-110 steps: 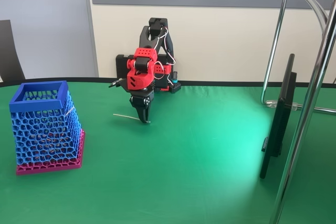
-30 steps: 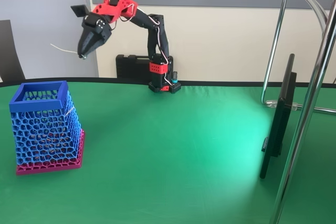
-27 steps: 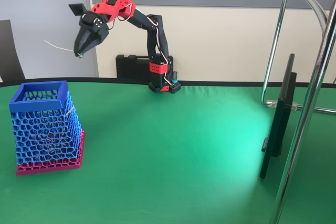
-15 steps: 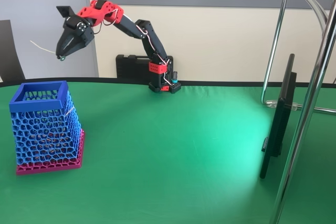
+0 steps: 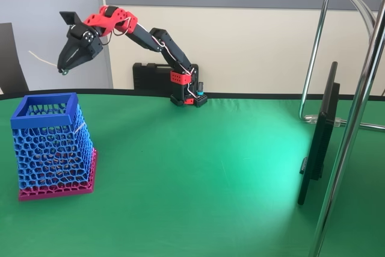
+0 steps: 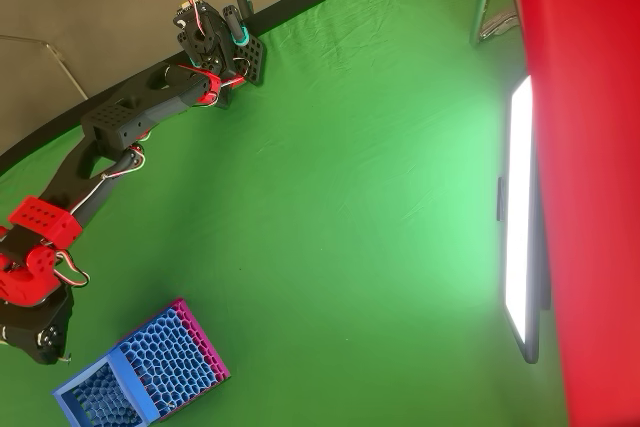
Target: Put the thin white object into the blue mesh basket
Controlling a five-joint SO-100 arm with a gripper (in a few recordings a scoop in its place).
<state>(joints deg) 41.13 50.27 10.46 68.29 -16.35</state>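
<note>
High above the table (image 5: pixel 198 167), at about 12 o'clock from the basket (image 5: pixel 51 145), the gripper (image 5: pixel 62 70) is clenched on the white strand (image 5: pixel 41 59), which sticks out toward 9 o'clock in the fixed view.

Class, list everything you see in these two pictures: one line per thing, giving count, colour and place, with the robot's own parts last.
Basket: one, blue mesh with pink base, on the table's left in the fixed view.
Strand: one, white, thin, held in the air above the basket.
Table: one, green cover.
Case: one, black, behind the arm's base.
Screen: one, black, edge-on at the right.
Metal stand: one, chrome, at the right.
Chair: one, dark, far left.
Arm: one, black and red, stretched left.
Claw: one, black, shut on the strand.
</note>
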